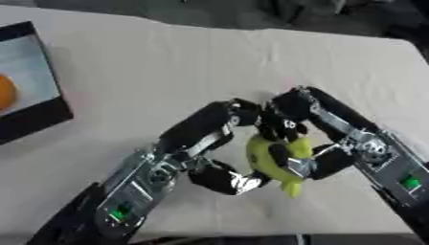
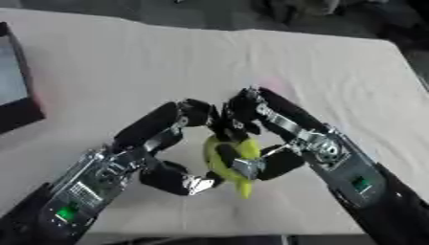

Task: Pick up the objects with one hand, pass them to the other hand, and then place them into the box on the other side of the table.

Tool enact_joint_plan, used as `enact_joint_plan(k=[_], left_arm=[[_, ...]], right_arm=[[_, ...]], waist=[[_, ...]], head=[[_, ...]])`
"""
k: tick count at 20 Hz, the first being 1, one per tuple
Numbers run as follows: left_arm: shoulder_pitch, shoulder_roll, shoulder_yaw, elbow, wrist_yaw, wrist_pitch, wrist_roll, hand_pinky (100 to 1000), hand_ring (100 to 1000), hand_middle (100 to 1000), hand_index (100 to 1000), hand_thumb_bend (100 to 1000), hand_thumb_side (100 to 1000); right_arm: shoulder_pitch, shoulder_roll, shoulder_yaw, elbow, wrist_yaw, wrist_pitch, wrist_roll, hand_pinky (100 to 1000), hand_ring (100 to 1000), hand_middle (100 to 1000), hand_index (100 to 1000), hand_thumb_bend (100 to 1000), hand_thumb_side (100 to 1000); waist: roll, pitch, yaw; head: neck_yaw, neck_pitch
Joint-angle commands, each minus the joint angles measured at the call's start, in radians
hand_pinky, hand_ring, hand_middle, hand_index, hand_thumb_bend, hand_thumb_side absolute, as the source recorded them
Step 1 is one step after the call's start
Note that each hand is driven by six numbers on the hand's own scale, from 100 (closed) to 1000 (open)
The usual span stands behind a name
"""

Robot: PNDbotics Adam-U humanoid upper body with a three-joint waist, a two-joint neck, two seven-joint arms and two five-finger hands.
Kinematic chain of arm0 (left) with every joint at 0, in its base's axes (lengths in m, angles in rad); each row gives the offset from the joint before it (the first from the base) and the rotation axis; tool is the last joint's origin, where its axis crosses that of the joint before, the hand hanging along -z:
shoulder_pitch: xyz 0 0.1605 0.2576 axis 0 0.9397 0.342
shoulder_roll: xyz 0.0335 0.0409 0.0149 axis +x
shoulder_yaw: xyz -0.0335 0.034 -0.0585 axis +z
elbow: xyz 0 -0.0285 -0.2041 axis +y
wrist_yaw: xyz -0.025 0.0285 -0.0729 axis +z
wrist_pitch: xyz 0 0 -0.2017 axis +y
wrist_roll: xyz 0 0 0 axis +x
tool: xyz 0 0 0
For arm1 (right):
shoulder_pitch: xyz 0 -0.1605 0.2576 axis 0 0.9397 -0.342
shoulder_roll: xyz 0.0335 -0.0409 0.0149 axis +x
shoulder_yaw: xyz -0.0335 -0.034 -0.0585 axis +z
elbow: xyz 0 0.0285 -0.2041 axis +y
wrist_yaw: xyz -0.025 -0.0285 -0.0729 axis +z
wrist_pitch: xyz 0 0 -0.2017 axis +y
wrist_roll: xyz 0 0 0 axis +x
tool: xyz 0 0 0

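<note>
Your right hand (image 1: 314, 158) and left hand (image 1: 220, 174) both curl their fingers around the yellow-green toy (image 1: 266, 154), held above the table (image 1: 167, 62) near 5 o'clock. The box (image 1: 33, 115) sits at 9 o'clock.
</note>
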Motion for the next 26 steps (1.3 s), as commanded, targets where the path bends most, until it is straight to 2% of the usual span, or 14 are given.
enact_joint_plan(k=[1,7,8,10,11,12,13,14,15,18,21,26], left_arm=[[-0.021,-0.013,-0.001,-0.032,0.012,-0.003,0.015,774,576,472,486,181,100],[-0.027,-0.011,0.002,-0.045,-0.009,0.022,0.086,712,499,385,405,163,100],[-0.028,-0.011,0.002,-0.047,-0.015,0.024,0.098,705,488,368,390,162,100],[-0.027,-0.007,0.004,-0.053,-0.028,0.021,0.119,697,479,357,382,159,100],[-0.026,-0.005,0.005,-0.056,-0.034,0.019,0.127,696,477,354,379,156,100],[-0.024,-0.002,0.008,-0.060,-0.039,0.017,0.134,696,475,351,377,154,100],[-0.022,0.000,0.010,-0.063,-0.042,0.016,0.139,696,474,348,374,154,100],[-0.020,0.002,0.012,-0.065,-0.043,0.016,0.142,697,474,347,374,153,100],[-0.018,0.004,0.014,-0.066,-0.045,0.017,0.143,697,474,347,374,151,100],[-0.009,0.014,0.017,-0.067,-0.051,0.016,0.144,699,474,348,375,149,100],[0.012,0.038,0.032,-0.068,-0.064,0.016,0.150,698,475,351,378,146,100],[0.086,0.168,0.117,-0.106,-0.101,0.050,0.212,693,477,356,383,153,100]], right_arm=[[-0.005,-0.014,-0.003,-0.015,0.004,0.004,0.000,607,294,100,201,100,361],[-0.001,-0.015,-0.005,-0.015,0.007,0.002,0.002,608,298,100,205,100,354],[0.000,-0.015,-0.004,-0.015,0.007,0.002,0.003,615,311,116,238,100,346],[-0.001,-0.017,-0.004,-0.015,0.008,-0.008,0.011,669,427,284,406,100,275],[-0.002,-0.020,-0.007,-0.015,0.013,-0.023,0.016,704,516,426,543,100,211],[-0.003,-0.024,-0.015,-0.015,0.024,-0.044,0.019,754,675,595,710,100,188],[-0.003,-0.028,-0.026,-0.015,0.037,-0.069,0.014,837,806,756,845,100,455],[-0.003,-0.030,-0.038,-0.015,0.050,-0.093,0.000,891,879,835,902,100,556],[-0.002,-0.032,-0.049,-0.015,0.062,-0.113,-0.021,939,928,895,935,100,582],[-0.001,-0.035,-0.091,-0.015,0.073,-0.136,-0.136,950,936,906,942,100,574],[0.005,-0.047,-0.128,-0.015,0.078,-0.120,-0.248,933,913,897,935,100,552],[0.047,-0.086,-0.217,-0.015,0.080,-0.070,-0.393,902,874,877,929,100,514]], waist=[[0.005,-0.024,-0.004],[0.006,-0.025,-0.007],[0.006,-0.025,-0.007],[0.007,-0.025,-0.007],[0.008,-0.026,-0.007],[0.009,-0.026,-0.007],[0.010,-0.027,-0.007],[0.010,-0.028,-0.007],[0.010,-0.028,-0.008],[0.010,-0.030,-0.009],[0.014,-0.032,-0.007],[0.031,-0.040,-0.004]], head=[[-0.004,-0.001],[-0.003,-0.001],[-0.003,-0.001],[-0.003,-0.001],[-0.004,-0.001],[-0.007,-0.001],[-0.012,-0.001],[-0.018,-0.001],[-0.024,-0.001],[-0.043,-0.001],[-0.060,-0.001],[-0.069,-0.001]])
